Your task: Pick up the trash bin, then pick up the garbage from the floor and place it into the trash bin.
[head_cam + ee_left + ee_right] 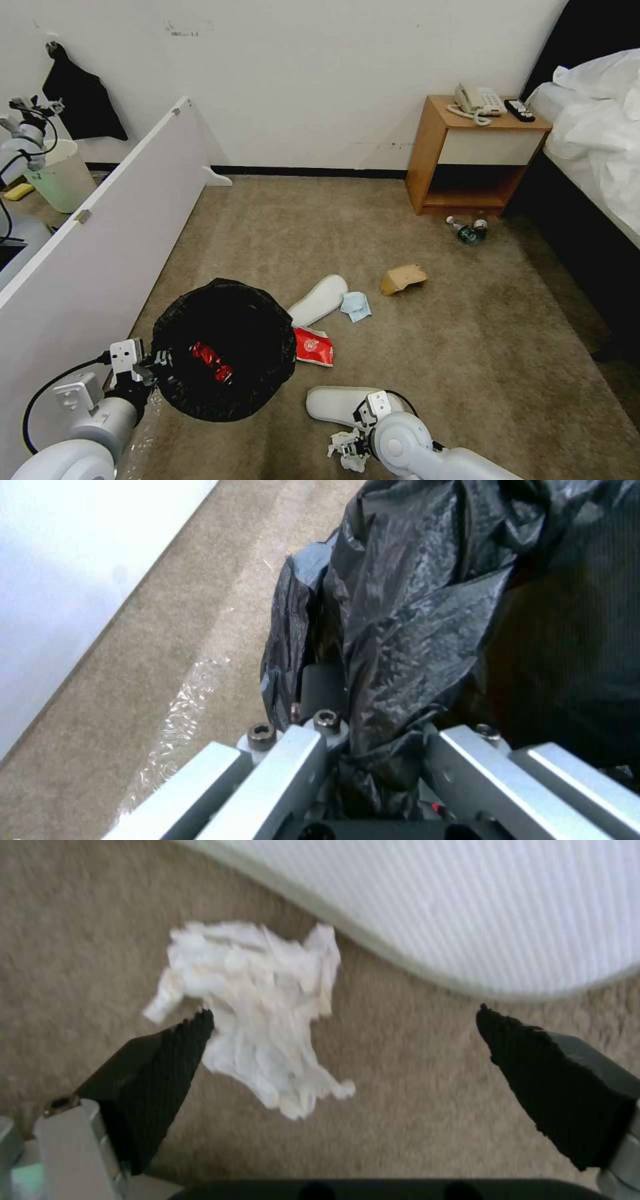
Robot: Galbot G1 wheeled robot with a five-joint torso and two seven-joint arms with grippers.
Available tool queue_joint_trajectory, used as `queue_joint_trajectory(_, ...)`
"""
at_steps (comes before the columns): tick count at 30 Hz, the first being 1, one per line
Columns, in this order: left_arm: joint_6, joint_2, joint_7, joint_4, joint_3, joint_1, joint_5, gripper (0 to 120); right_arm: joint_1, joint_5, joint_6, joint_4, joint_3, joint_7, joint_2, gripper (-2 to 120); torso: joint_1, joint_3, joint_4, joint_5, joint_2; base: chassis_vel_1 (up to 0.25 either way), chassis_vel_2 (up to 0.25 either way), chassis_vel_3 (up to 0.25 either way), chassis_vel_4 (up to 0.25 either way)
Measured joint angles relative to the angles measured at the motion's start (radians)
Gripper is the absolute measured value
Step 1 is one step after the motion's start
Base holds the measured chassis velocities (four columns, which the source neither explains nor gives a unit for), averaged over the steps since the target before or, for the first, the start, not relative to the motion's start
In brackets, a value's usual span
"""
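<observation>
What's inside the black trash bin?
Inside the bin, held at its rim by the left gripper, lies something red and shiny, maybe a wrapper. The dark bag's folds hide the rest of the bottom, so anything else there can't be seen.

Slipper [480, 905] crowds tissue [253, 1010] on one side; carpet [80, 915] elsewhere open.

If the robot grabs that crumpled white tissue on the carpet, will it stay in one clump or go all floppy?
The crumpled tissue looks thin and ragged, so it would probably flop and squash flat. It likely weighs almost nothing. Its loose flaps hang out sideways, so a bit might tear or dangle. The right end effector hangs open over it, beside the white slipper.
</observation>
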State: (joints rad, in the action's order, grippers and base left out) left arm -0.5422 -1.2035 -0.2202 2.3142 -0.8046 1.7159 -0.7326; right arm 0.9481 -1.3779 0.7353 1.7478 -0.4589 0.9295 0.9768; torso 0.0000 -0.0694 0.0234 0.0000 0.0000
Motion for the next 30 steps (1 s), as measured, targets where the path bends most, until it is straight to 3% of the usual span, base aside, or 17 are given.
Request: queue_joint_trajectory(30, 0.000, 0.012, -0.004, -0.009, -0.011, 0.003, -0.003, 0, 0.017, 0.045, -0.072, -0.122, 0.039, -0.114, 0.119, 100, 0.000, 0.000, 0.0000, -0.0001, 0.000, 0.000, 0.000, 0.000, 0.000)
